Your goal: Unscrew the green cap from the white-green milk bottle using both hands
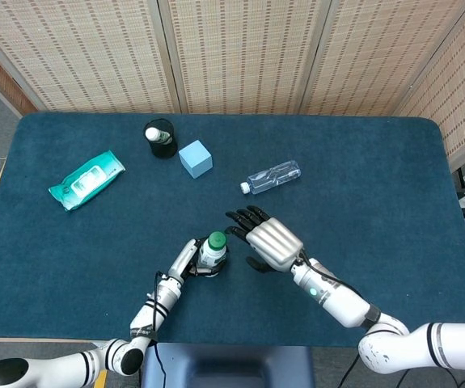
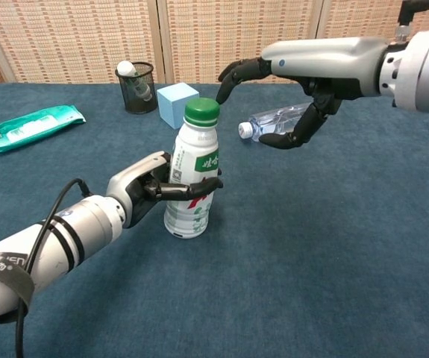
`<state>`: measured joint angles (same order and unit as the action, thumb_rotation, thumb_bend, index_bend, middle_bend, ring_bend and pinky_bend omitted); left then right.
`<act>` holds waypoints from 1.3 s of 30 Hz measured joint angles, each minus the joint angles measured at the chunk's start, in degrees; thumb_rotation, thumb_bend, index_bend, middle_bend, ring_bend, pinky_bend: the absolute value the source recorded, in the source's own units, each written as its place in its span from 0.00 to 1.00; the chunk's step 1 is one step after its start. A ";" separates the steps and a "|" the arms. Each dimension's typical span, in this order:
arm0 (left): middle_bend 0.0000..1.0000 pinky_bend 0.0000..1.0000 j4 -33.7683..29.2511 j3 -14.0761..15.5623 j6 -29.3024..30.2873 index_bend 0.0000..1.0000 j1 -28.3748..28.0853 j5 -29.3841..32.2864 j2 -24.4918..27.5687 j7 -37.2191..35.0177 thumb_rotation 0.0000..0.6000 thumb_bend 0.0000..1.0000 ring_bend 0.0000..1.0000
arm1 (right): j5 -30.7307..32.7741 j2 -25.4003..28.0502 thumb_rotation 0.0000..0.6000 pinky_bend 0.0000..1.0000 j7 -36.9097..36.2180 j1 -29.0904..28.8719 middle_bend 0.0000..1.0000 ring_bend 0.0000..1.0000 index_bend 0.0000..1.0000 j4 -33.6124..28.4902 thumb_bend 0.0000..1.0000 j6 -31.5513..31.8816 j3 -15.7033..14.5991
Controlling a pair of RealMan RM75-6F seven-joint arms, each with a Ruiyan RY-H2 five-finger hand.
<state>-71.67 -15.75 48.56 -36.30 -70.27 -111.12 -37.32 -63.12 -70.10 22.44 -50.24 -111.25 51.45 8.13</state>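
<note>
Milk bottle (image 2: 191, 185) stands upright on the blue bench (image 1: 378, 194), near its front edge, green cap (image 2: 201, 112) on. My left hand (image 2: 148, 188) grips the bottle's body, fingers wrapped around the label. My right hand (image 2: 296, 89) hovers just right of the cap, holding nothing, fingers spread and curved, not touching the cap. Farther back: clear plastic bottle (image 1: 272, 176) on its side, light blue cube (image 1: 195, 158), black mesh cup (image 1: 160, 138), green wipes pack (image 1: 86, 179).
</note>
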 measured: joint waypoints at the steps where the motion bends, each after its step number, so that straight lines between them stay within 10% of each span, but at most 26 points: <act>1: 0.80 0.11 0.11 -0.01 0.00 0.70 -0.03 -0.03 -0.07 -0.05 1.00 0.98 0.36 | 0.00 0.05 1.00 0.00 -0.07 -0.01 0.00 0.00 0.20 -0.04 0.35 -0.12 -0.07; 39: 0.85 0.16 -1.03 -1.08 -6.72 0.73 -1.67 4.52 1.32 1.04 1.00 1.00 0.44 | -3.12 0.13 1.00 0.00 0.58 -0.77 0.00 0.00 0.15 -3.84 0.35 0.27 -0.88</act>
<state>-72.70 -16.82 41.84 -37.96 -65.76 -109.79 -36.27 -66.23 -69.98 23.02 -51.01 -115.10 51.71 7.25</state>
